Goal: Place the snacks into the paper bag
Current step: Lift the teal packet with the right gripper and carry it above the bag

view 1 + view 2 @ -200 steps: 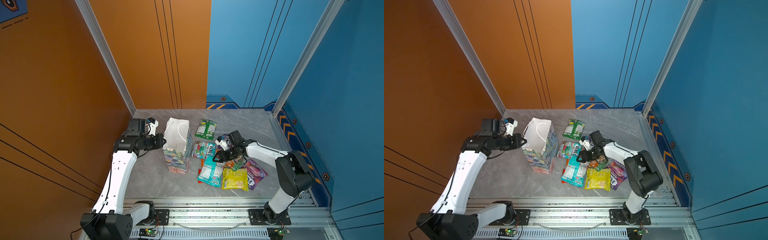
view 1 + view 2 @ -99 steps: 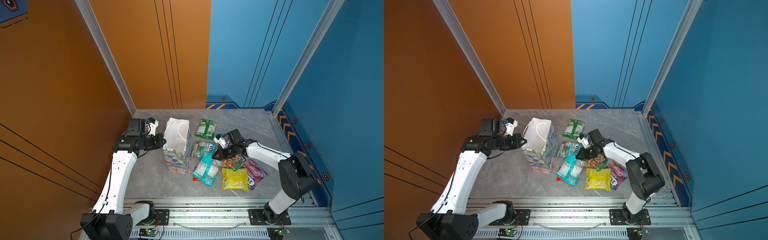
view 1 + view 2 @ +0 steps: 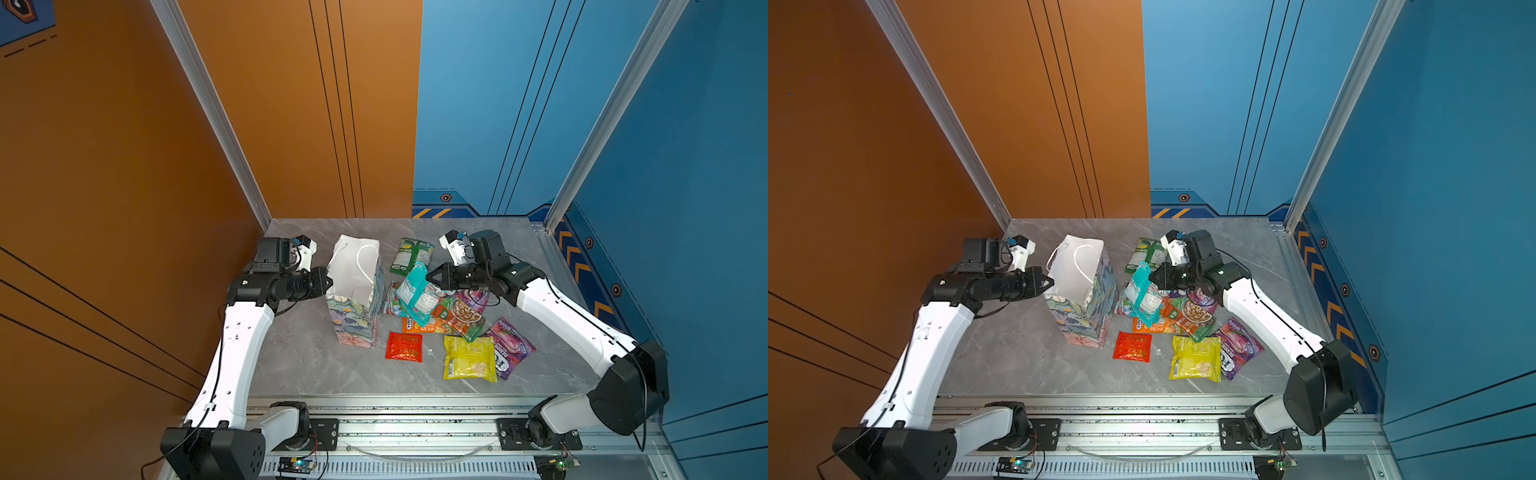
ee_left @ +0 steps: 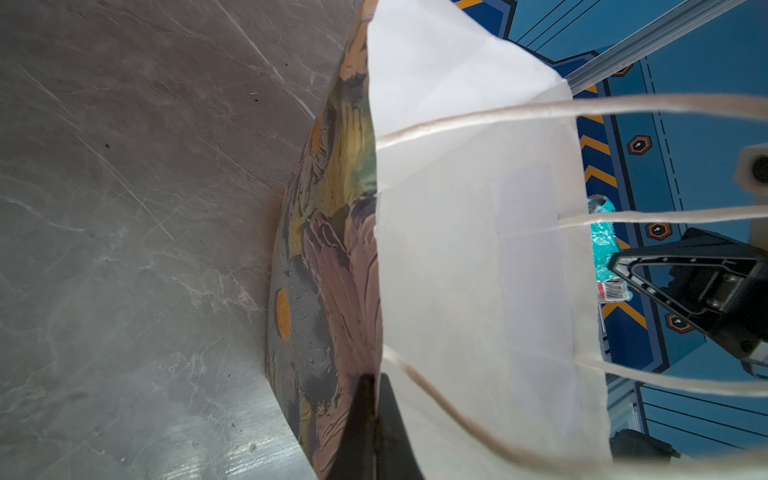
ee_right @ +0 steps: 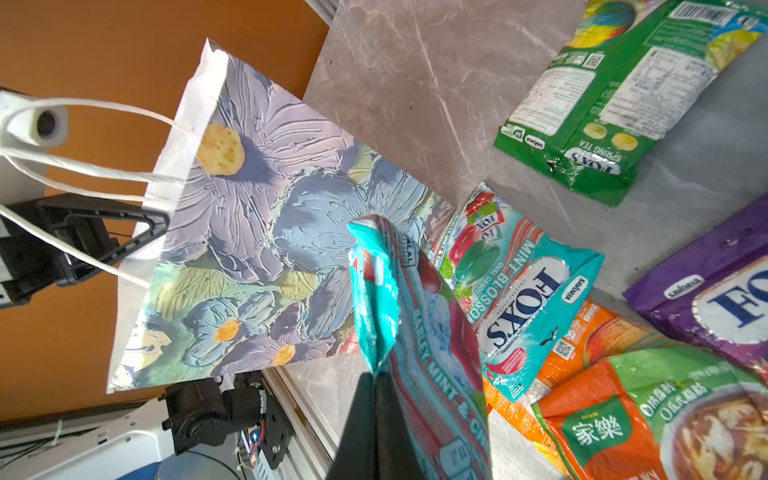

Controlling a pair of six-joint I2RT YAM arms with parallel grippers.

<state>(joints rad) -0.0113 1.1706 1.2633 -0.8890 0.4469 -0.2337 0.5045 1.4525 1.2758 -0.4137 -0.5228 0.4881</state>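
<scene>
**Near edge.** On the bench (image 3: 307, 365) three snacks lie flat and free of either arm: a small red packet (image 3: 404, 347), a yellow packet (image 3: 469, 358) and, touching the yellow one's right side, a purple FOX'S packet (image 3: 510, 347). You can take them as work not yet begun.

**Middle, right.** Behind these sits the overlapping pile. An orange packet (image 3: 415, 327) lies partly under a red-green soup packet (image 3: 459, 316), with a second purple packet (image 3: 473, 297) at the pile's far side. A mint FOX'S packet (image 5: 519, 291) lies just beside the bag's foot. The right pincer (image 3: 429, 277) is closed on the upper edge of the teal packet (image 3: 415, 291). An edge grip lets the flat packet hang on end, the slim attitude that suits a narrow bag mouth. It hangs over the pile, just right of the bag and outside it. You cannot tell whether its lower edge touches the packets beneath.

**Middle, left.** The paper bag (image 3: 353, 322) stands upright, mouth up, white lining showing; no packet is visible inside, though its floor is hidden. The left pincer (image 4: 374, 399) is closed on the bag's left wall near the rim, one jaw inside and one outside. Judge this a bracing hold: it keeps a light bag from tipping and its mouth spread for the delivery.

**Far.** A green packet (image 3: 409, 255) lies flat and alone, right of the bag.
</scene>
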